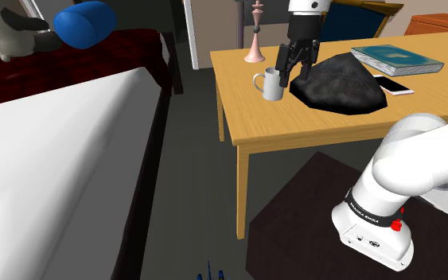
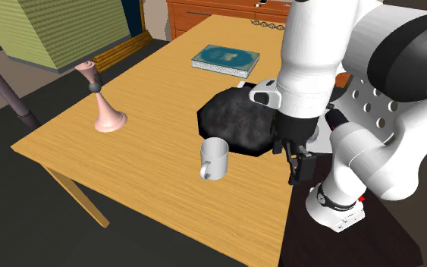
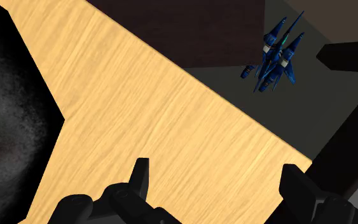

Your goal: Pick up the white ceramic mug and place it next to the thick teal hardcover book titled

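One mug (image 1: 271, 84), upright on the table (image 1: 294, 119), just beside a black lump (image 1: 337, 83). Gripper (image 1: 297, 62) above the table near the mug, apart from it, fingers wide, holding nothing. Pink candlestick (image 1: 255, 48) behind. Teal book (image 1: 397, 59) farthest, past the lump.

We see pale, matt wood with fine grain on the table (image 1: 309, 127). The mug (image 1: 273, 84) looks smooth and faintly glossy to us, the black lump (image 1: 337, 86) rough and speckled.
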`<state>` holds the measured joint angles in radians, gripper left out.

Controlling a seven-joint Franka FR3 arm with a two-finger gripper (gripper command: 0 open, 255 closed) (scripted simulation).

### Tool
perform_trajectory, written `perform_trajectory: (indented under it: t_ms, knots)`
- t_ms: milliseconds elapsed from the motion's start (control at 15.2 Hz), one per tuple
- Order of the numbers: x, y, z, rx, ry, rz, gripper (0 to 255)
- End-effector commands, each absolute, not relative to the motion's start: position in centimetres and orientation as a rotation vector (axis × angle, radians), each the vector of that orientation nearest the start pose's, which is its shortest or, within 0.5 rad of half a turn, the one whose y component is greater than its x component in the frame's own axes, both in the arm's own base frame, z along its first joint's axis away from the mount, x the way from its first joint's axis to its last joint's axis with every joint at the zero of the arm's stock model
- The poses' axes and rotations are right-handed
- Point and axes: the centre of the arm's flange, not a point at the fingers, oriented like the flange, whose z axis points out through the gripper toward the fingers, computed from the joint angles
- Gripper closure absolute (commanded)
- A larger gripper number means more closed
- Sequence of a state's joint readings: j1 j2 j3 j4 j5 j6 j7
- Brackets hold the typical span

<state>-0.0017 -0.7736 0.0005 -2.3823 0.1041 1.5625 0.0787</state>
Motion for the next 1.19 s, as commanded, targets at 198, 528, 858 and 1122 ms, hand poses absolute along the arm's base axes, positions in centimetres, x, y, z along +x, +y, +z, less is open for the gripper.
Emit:
perform_trajectory:
  t_ms: [198,528,858,1122]
  knots:
    - [32.8,-1.3,56.6,-3.054,0.217,0.010,0]
    - [35.9,-5.6,55.6,-3.073,0.375,-0.103,0]
    - [38.6,-10.2,54.9,-3.080,0.535,-0.218,0]
    - [39.7,-12.3,54.2,-3.079,0.606,-0.269,0]
